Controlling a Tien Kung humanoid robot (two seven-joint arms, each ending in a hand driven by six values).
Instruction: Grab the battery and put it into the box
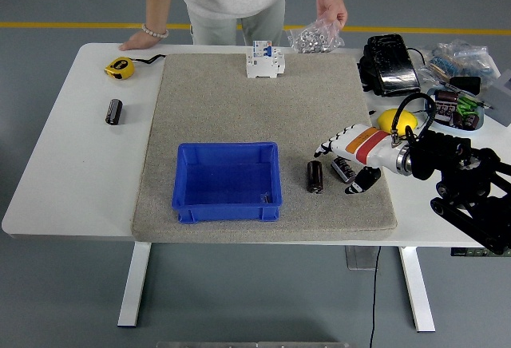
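A blue box (226,149) stands open on the grey mat (215,100), near the front. Two black batteries lie to its right: one (316,176) stands apart on the mat, the other (342,169) lies by my right hand (334,169). The white fingers (329,145) stretch out just behind this battery and the thumb (362,181) sits just in front of it. The hand is open and does not hold it. A third battery (113,111) lies on the bare table at the left. My left arm is out of view.
A person stands at the far side, one hand (142,41) flat on the table, the other holding a clear bag of metal parts (315,39). A yellow tape measure (118,67), a white breaker (265,61), a black case (391,65) and clutter at the right.
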